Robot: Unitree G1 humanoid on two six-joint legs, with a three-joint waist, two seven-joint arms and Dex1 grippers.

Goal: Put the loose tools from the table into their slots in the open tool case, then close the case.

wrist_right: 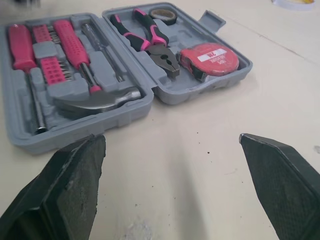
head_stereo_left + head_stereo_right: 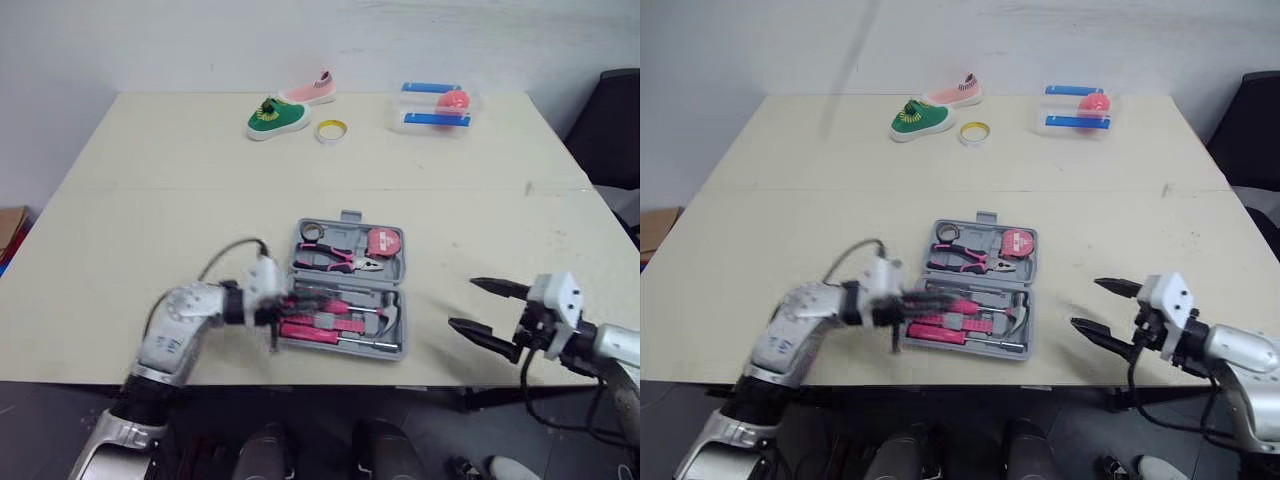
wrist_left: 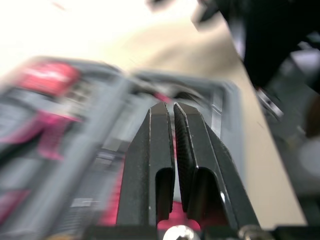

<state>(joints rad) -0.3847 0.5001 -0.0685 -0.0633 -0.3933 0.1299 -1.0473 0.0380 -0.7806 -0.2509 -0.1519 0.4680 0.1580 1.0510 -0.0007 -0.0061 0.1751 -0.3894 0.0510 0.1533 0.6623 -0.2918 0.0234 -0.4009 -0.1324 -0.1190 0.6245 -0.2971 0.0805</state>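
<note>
The grey tool case lies open in the middle of the table's near part. Its far half holds pink-handled pliers, a red tape measure and a small tape roll. Its near half holds a hammer and pink screwdrivers. My left gripper is at the left end of the near half. In the left wrist view its fingers are pressed together over the pink tools, with nothing seen between them. My right gripper hovers wide open to the right of the case, apart from it.
At the table's far side lie a green shoe, a pink shoe, a yellow tape ring and a clear box with blue strips and a red ball. A black chair stands at the right.
</note>
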